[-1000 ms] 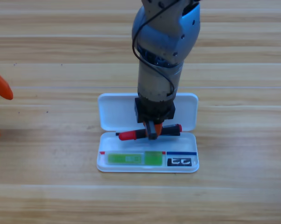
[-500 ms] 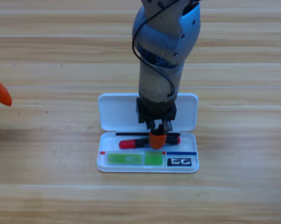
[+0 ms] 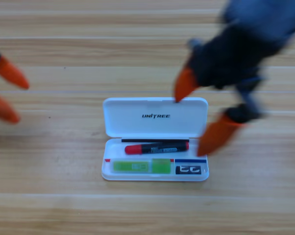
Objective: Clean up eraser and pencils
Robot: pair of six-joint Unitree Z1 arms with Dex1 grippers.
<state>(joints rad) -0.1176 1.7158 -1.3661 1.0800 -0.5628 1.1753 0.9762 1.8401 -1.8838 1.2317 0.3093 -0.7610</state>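
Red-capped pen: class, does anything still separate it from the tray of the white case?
Nothing does: the red-capped pen already lies in the white case, beside the green pen and eraser. The open right gripper is empty.

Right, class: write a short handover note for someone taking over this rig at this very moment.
Right claw: open, empty, above the case's upper right corner, blurred.
Left claw: open, empty, at the left edge of the table, moving toward the case.
White case: open, lid flat behind the tray.
Red-and-black pen: lies in the tray's back row.
Green pen: front row, left.
Eraser: front row, right.
Done: all three things are in the case.
Left: probably only closing the lid.
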